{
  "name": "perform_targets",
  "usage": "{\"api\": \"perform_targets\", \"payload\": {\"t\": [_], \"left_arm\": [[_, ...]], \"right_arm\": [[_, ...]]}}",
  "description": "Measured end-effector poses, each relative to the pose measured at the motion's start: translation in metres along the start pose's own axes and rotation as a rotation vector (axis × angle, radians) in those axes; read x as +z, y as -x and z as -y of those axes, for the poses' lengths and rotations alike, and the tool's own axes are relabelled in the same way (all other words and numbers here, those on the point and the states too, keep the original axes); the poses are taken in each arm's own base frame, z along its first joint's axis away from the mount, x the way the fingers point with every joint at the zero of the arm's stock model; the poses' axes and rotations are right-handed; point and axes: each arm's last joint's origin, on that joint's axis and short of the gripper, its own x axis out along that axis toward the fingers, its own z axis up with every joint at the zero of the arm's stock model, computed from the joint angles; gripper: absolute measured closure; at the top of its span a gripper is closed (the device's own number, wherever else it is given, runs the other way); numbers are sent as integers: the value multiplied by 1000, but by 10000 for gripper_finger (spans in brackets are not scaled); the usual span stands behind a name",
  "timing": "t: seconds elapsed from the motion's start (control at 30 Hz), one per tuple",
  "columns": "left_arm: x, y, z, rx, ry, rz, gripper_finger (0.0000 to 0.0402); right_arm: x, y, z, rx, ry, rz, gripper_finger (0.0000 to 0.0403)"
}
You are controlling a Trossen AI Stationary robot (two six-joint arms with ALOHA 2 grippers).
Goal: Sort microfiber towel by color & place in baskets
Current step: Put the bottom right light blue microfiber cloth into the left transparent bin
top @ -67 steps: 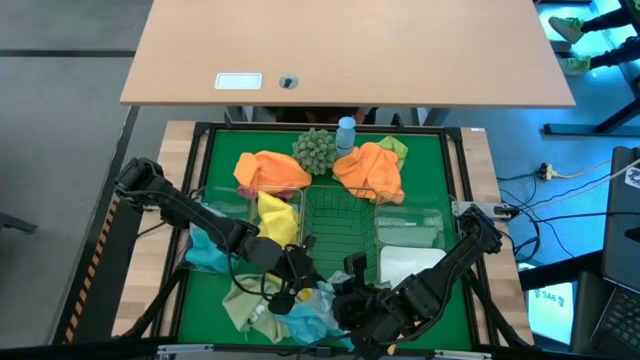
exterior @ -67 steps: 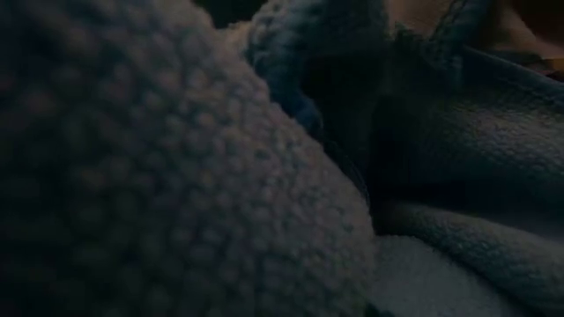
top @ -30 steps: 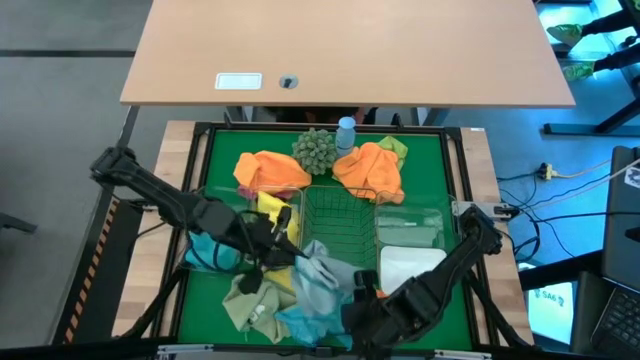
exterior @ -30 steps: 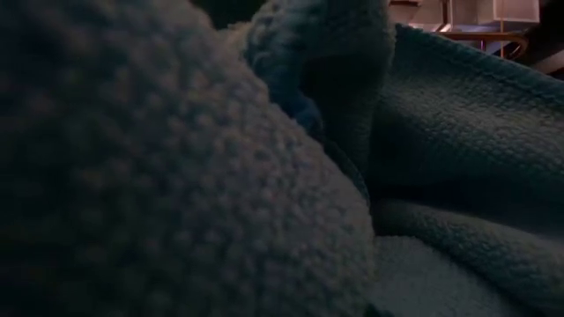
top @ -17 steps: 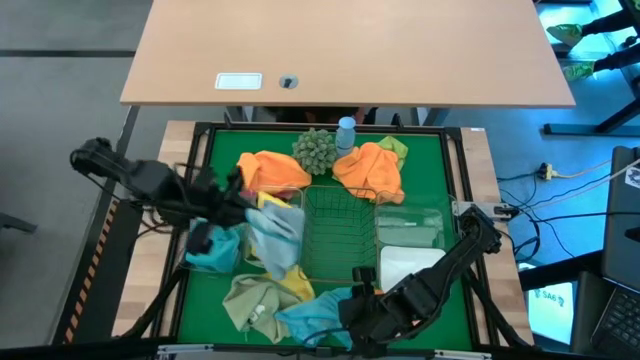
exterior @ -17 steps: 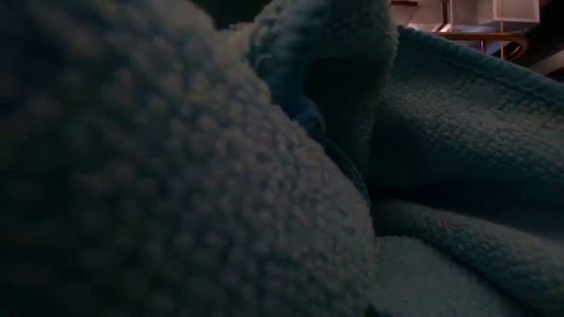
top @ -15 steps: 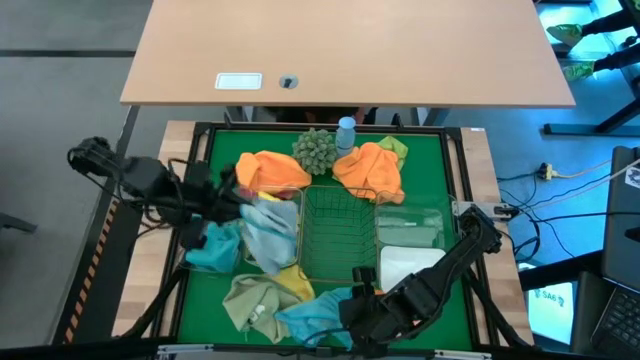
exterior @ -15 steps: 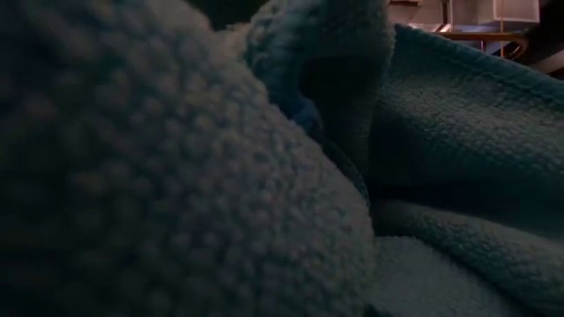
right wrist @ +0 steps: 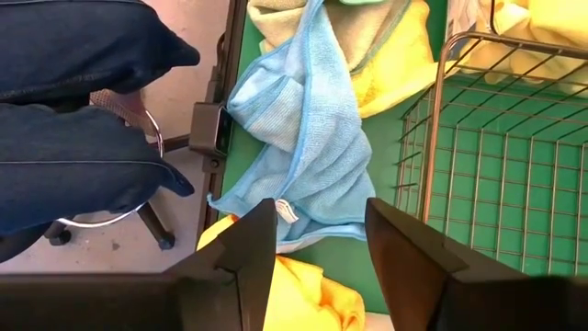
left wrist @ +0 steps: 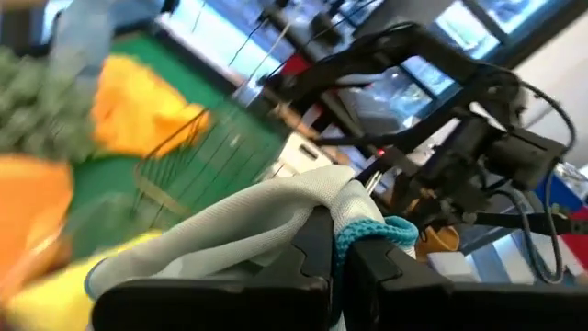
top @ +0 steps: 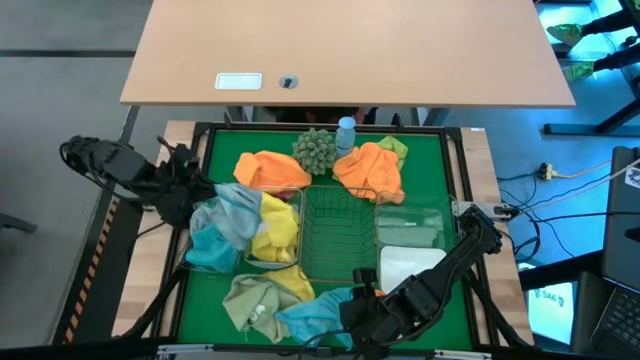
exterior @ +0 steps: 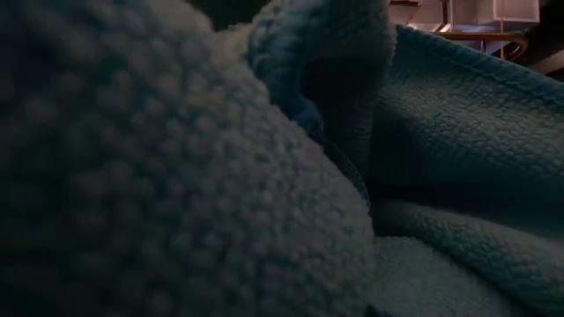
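From above, the left gripper (top: 198, 195) sits near the desk's (top: 425, 190) left edge, fingers clamped shut on a grey towel (top: 232, 212) that drapes over a teal towel (top: 208, 250) and the yellow towel (top: 274, 232) piled in the clear bin (top: 297, 232) left of centre. The wire basket (top: 338, 232) stands mid-desk, holding no towel, with a clear bin (top: 411, 222) and the white bin (top: 405, 264) on its right. At the far edge, two orange towels (top: 270, 170) (top: 370, 172) flank a spiky ball (top: 316, 150) and a small blue bottle (top: 345, 131). Along the near edge lie an olive towel (top: 248, 300) and a light-blue towel (top: 315, 315), and there the right gripper (top: 362, 298) hangs. Down at the low view, teal terry cloth (exterior: 176, 176) pressed against the lens, with a bit of the room in the top right corner. Left wrist view: the grey towel (left wrist: 266, 216), teal-stitched at its hem, is pinched tight between the dark fingers (left wrist: 317, 248), the wire basket (left wrist: 197, 161) blurred behind. Right wrist view: the fingers (right wrist: 246, 253) stand parted and hold nothing, poised above the light-blue towel (right wrist: 299, 138), beside the wire basket (right wrist: 496, 165); off the desk's edge, a person's legs in jeans (right wrist: 73, 101) on a chair.
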Motion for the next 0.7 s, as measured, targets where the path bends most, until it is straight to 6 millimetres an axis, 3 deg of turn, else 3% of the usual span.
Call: {"api": "perform_targets", "payload": {"t": [0.23,0.57,0.7], "left_arm": [[-6,32,-30,107,128,-35,401],[2,71,-61,235,182,284,401],[2,75,-64,214,187,268,401]], "right_arm": [[0,0,0,0,0,0,235],[0,0,0,-1,0,0,235],[0,0,0,-2,-1,0,235]]}}
